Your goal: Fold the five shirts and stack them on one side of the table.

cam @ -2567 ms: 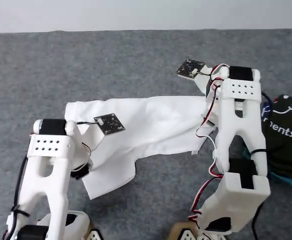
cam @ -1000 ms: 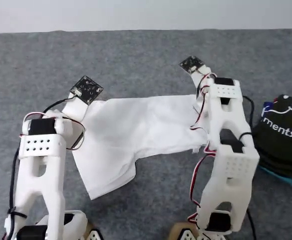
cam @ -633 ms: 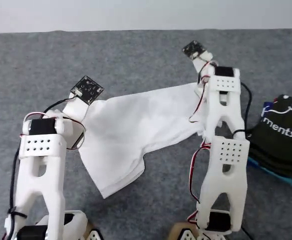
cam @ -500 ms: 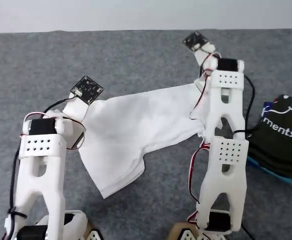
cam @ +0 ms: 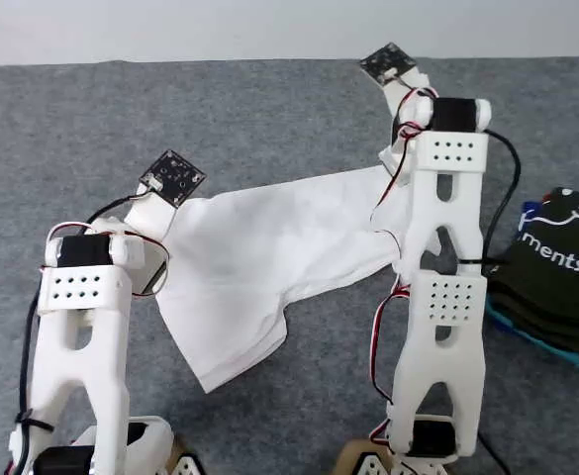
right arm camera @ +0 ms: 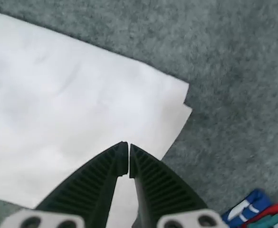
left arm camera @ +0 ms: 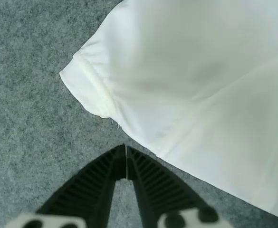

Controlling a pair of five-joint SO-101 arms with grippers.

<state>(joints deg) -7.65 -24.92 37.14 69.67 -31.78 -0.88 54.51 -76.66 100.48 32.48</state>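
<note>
Grey felt covers the table (cam: pixel 269 109) from the near edge to the far one. Nearest, the white plastic left arm (cam: pixel 81 327) and the white plastic right arm (cam: pixel 447 297) rise from their bases side by side.

Between them lies a white short-sleeved cloth shirt (cam: pixel 259 267), folded in half lengthwise and fairly flat. One lobe trails toward the near edge, and the body runs slantwise up to the right arm.

The left gripper (left arm camera: pixel 126 154) sits at the shirt's left side with its black ribbed fingers (left arm camera: pixel 103 178) pressed together. Their tips are over bare felt, just beside the shirt's edge and near a hemmed sleeve (left arm camera: pixel 89 88).

Farther out, the right gripper (right arm camera: pixel 129 152) is over the shirt's right end, near a square corner (right arm camera: pixel 177 102) of the cloth. Its fingers are also closed against each other. Whether they nip any fabric cannot be told.

To the right of the right arm, at the table's right side, sits a stack of dark folded garments (cam: pixel 556 287), apart from the white shirt. Its top piece is black with pale lettering, and blue and teal edges show beneath.

Beyond the felt runs a pale wall (cam: pixel 269 30).
</note>
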